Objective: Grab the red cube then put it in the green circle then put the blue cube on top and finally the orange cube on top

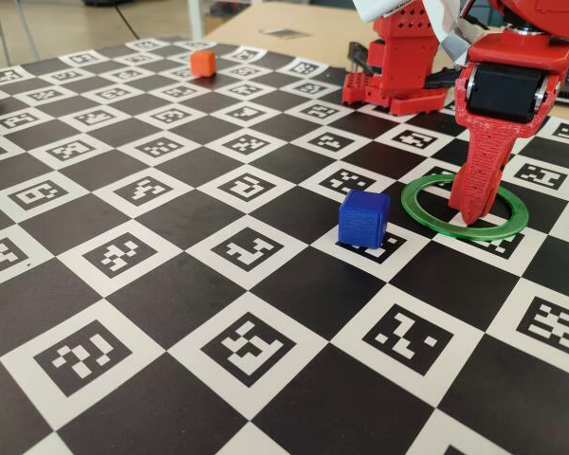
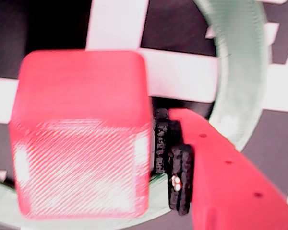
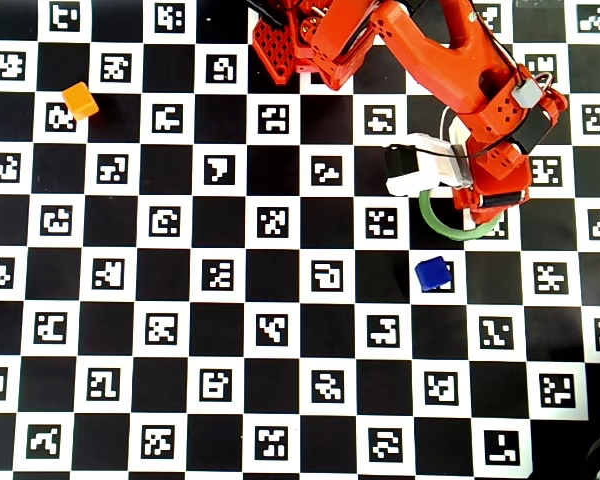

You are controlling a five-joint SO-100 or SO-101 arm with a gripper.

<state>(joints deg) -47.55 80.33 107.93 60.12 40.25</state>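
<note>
Across the checkered marker board (image 1: 171,218), only the orange cube lies well apart. At the far left in the fixed view sits the orange cube (image 1: 203,63), alone on a white square, with open board between it and everything else; the overhead view shows it near the upper left corner (image 3: 79,100). Much nearer the arm stands the blue cube (image 1: 363,218), just beside the green circle (image 1: 427,222) but not touching it; from overhead it sits below the ring (image 3: 432,273), turned slightly against the board's grid.

Over the ring hangs the gripper (image 1: 471,210), its red finger pointing almost straight down into the ring's open middle, tip at or near the board. From overhead, the arm (image 3: 450,60) and its white wrist part cover most of the ring, leaving only the lower arc (image 3: 450,232) showing.

Close up in the wrist view, the red cube (image 2: 81,134) fills the left half, blurred, one flat face toward the camera. Its right side meets the black pad of a finger (image 2: 180,177). The other finger is hidden behind the cube, so whether it is clamped I cannot tell. Pale arcs of the ring (image 2: 240,72) curve to the right of and beneath the cube, which places it over the ring's opening.
</note>
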